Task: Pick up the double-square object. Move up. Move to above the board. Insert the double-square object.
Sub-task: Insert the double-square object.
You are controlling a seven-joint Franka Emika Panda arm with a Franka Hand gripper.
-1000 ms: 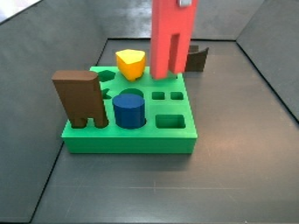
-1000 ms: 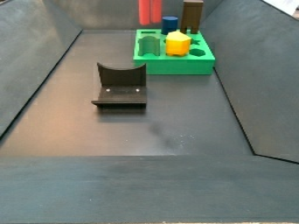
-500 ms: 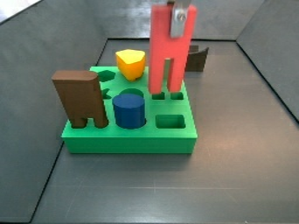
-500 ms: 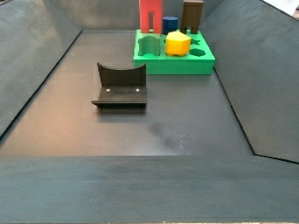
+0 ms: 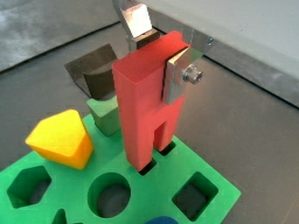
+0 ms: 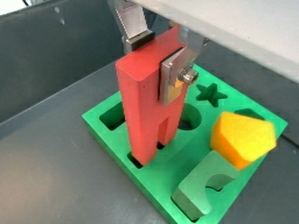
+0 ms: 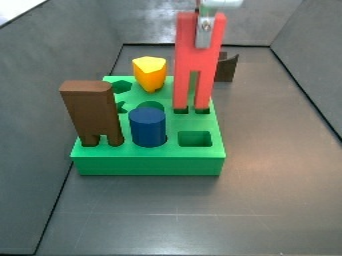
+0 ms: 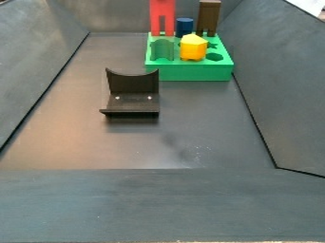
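Note:
The double-square object [image 7: 195,58] is a tall red piece standing upright on the green board [image 7: 147,160]. Its two legs reach down to the mouths of the two small square holes in the board's middle row. The gripper [image 7: 207,12] is shut on its top. In both wrist views the silver fingers [image 5: 177,75] [image 6: 176,72] clamp the red piece [image 5: 142,101] [image 6: 146,109] from both sides, above the board [image 5: 68,182] [image 6: 114,144]. In a side view the piece [image 8: 162,17] stands at the far end on the board [image 8: 191,72].
On the board stand a brown notched block [image 7: 90,112], a blue cylinder [image 7: 147,126], a yellow piece [image 7: 150,72] and a light green arch [image 6: 208,182]. The dark fixture with the curved top stands behind the board. The fixture [image 8: 129,93] stands mid-floor.
The gripper has moved down with the red piece. Its legs were above the board a second ago and now are just at the mouths of the square holes.

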